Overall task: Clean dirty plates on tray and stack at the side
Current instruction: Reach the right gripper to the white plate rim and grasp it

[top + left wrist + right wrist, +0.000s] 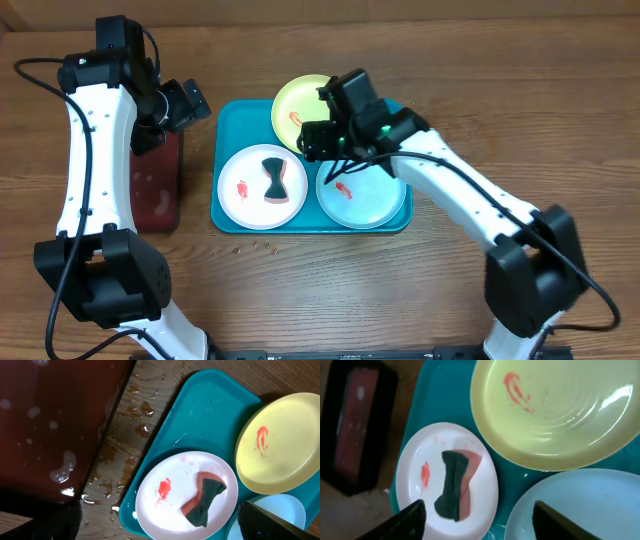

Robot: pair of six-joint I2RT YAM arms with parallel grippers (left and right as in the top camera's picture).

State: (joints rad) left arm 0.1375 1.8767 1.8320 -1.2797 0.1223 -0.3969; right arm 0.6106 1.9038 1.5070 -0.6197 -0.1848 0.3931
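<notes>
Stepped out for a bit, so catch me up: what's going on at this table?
Two robot arms are working on dirty plates; none is stacked aside yet. The white plate, yellow-green plate and pale mint plate all sit on the turquoise tray, red smears showing. A sponge lies on the white plate, held by neither arm. The right hand hovers open above the plates; the left hand is open near the dark red tray.

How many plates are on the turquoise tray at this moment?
3. The white plate, carrying a sponge, sits near-left on the tray. The pale mint plate sits near-right. The yellow-green plate is at the back, overlapping the tray's far rim. None appears hidden.
</notes>
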